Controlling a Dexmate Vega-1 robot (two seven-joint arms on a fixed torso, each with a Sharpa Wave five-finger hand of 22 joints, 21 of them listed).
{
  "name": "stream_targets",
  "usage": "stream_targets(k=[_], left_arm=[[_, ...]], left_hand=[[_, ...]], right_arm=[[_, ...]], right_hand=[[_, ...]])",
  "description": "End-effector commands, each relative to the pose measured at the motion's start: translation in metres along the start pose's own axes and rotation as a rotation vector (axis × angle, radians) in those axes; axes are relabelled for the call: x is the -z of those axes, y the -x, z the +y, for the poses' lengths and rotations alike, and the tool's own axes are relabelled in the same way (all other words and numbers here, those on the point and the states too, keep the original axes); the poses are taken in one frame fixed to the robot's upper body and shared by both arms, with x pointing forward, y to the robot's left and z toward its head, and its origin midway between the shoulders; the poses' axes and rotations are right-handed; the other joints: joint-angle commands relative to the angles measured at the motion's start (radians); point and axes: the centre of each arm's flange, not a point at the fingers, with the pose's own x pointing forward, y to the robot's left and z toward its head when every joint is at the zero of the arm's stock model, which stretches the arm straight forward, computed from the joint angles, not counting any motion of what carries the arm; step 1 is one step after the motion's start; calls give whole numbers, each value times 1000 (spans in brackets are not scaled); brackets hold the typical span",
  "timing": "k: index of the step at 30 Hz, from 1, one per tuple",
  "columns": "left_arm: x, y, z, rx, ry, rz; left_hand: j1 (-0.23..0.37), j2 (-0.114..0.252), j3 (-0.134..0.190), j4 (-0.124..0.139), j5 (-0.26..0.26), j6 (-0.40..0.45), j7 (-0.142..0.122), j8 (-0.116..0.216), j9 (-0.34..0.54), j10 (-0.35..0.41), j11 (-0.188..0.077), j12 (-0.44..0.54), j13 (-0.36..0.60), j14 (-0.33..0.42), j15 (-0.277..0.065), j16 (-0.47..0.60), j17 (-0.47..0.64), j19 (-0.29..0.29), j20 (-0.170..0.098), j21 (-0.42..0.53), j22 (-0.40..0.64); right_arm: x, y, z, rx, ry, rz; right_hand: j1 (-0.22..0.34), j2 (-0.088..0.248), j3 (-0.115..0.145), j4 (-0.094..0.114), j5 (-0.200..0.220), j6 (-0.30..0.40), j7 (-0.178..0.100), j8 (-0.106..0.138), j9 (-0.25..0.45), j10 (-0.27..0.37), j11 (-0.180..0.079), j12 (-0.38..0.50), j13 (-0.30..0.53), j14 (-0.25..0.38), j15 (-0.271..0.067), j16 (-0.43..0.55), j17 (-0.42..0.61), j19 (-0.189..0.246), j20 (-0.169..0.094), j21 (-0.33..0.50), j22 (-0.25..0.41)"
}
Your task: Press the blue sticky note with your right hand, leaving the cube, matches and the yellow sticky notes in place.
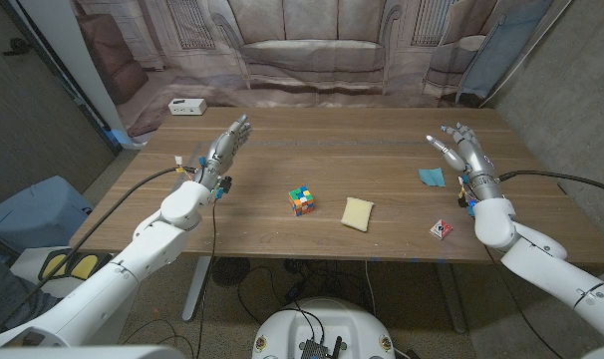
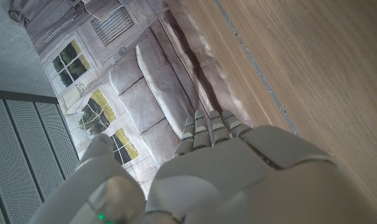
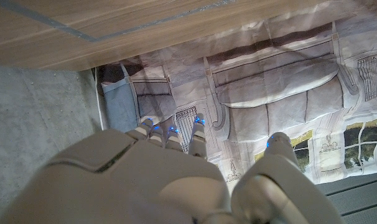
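Note:
A blue sticky note (image 1: 431,177) lies on the wooden table (image 1: 362,150) at the right side. My right hand (image 1: 461,148) hovers just right of and behind it, fingers spread and holding nothing; its back (image 3: 145,180) shows in the right wrist view. A colourful cube (image 1: 302,200) sits near the table's middle, with a yellow sticky note pad (image 1: 358,213) to its right. A small matchbox (image 1: 441,229) lies near the front right edge. My left hand (image 1: 225,145) stands open at the left side, far from all of them; its back (image 2: 238,168) shows in the left wrist view.
A white box (image 1: 186,106) sits at the table's far left corner. A printed backdrop of a sofa (image 1: 312,50) hangs behind the table. A blue storage bin stands off the left side.

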Motion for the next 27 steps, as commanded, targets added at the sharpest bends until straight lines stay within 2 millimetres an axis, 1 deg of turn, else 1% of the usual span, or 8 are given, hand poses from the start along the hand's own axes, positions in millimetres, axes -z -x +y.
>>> stream_targets(k=[1,4,9,16,17,21,23,27], left_arm=[[1,-3,-5,13,21,-3],[2,-4,-6,16,23,-3],[2,-4,-7,18,18,4],[2,-2,-7,12,14,7],[2,-2,-7,11,15,6],[2,0,-8,11,14,8],[2,1,-8,11,13,11],[2,3,-8,5,14,14]], left_hand=[[6,7,0,-8,0,10,0,-2,4,8,2,-5,1,2,6,-4,4,6,-3,-1,2],[6,7,0,-9,0,10,1,-2,4,9,2,-5,1,1,5,-5,4,6,-3,-2,2],[6,8,0,-10,0,10,0,-3,4,10,3,-6,1,1,4,-5,4,6,-3,-4,2],[6,9,0,-12,0,12,0,-3,4,11,2,-7,1,2,4,-6,4,7,-3,-8,2],[6,10,0,-12,0,12,-1,-3,4,10,2,-8,1,2,4,-6,4,7,-3,-8,2],[6,10,0,-13,0,12,-1,-4,4,11,1,-8,1,2,5,-6,4,8,-3,-10,2],[6,11,0,-13,0,14,-1,-4,4,11,1,-8,1,2,4,-6,4,8,-3,-10,2],[6,11,1,-14,0,13,0,-5,4,13,0,-8,1,3,4,-7,4,8,-2,-12,2]], right_arm=[[-3,-1,-6,-16,117,-5],[-4,-2,-8,-22,132,8],[-1,-4,-8,-55,178,39],[-2,-7,-10,-99,254,54],[-2,-7,-10,-103,264,55],[-2,-10,-8,-139,321,84],[-2,-11,-7,-160,346,96],[-1,-12,-5,-180,371,102]], right_hand=[[-2,12,1,-1,8,-5,3,3,2,-11,1,6,4,-108,-7,9,2,-11,-11,3,4],[-1,14,1,-1,8,-7,2,4,2,-19,-1,5,3,-117,-7,7,2,-28,0,-2,4],[-9,26,2,7,7,-3,-1,8,3,-49,-9,2,4,-153,-4,1,4,-81,-5,-12,4],[-18,33,0,13,7,-5,-4,9,3,-79,-15,-1,5,-178,-5,0,5,-120,-6,-15,5],[-19,35,0,14,7,4,-15,13,3,-81,-16,1,5,-181,-6,1,5,-123,-8,-13,5],[-24,41,1,18,7,26,-34,20,3,-103,-24,0,5,-197,-8,2,6,-150,4,-13,5],[-30,46,0,22,7,21,-35,16,3,-133,-40,-5,5,-209,-10,3,7,-177,16,-14,5],[-35,46,-1,25,6,1,-33,8,3,-153,-40,-4,5,-224,-9,3,8,-201,27,-14,6]])
